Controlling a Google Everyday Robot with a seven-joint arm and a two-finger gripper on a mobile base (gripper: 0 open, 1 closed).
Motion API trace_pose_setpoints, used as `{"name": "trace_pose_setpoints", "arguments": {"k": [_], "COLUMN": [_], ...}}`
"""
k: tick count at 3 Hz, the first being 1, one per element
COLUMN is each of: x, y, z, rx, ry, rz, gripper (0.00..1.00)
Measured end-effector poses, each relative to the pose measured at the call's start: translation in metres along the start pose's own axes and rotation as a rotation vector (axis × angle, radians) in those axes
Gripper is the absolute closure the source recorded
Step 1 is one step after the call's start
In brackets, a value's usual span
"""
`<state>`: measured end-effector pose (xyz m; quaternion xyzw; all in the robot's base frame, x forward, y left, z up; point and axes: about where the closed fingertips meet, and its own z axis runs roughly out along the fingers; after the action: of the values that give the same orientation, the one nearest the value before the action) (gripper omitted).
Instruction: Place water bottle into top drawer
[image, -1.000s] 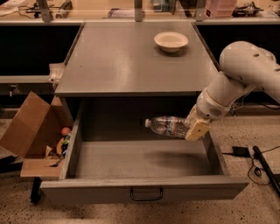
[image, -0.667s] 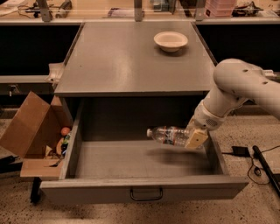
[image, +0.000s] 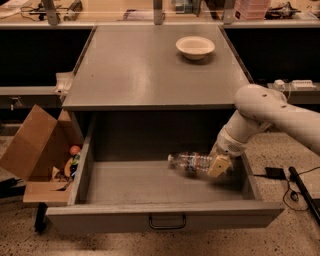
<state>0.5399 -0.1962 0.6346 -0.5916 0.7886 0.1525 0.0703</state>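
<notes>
The top drawer (image: 165, 220) is pulled wide open under the grey table, with its dark handle at the front centre. My gripper (image: 216, 165) is inside the drawer at its right side, opening around the water bottle (image: 191, 162). The bottle lies on its side with its cap end pointing left, low over the drawer floor. Whether it touches the floor I cannot tell. My white arm reaches in from the right.
A cream bowl (image: 195, 47) sits on the grey tabletop (image: 150, 65) at the back right. An open brown cardboard box (image: 40, 150) with small items stands left of the drawer. A cable and dark objects (image: 295, 185) lie on the floor at right.
My gripper has lowered the water bottle deeper into the drawer and slightly forward. The arm has bent down with it.
</notes>
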Motion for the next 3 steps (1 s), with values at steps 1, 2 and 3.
{"name": "trace_pose_setpoints", "arguments": {"k": [1, 2, 3], "x": [0.004, 0.0025, -0.0008], "y": [-0.007, -0.0113, -0.012], "z": [0.0123, 0.0163, 0.0127], "rx": [-0.012, -0.015, -0.006], "ry": [0.002, -0.004, -0.013], "rz": [0.012, 0.01, 0.004], "gripper": [0.58, 0.34, 0.05]}}
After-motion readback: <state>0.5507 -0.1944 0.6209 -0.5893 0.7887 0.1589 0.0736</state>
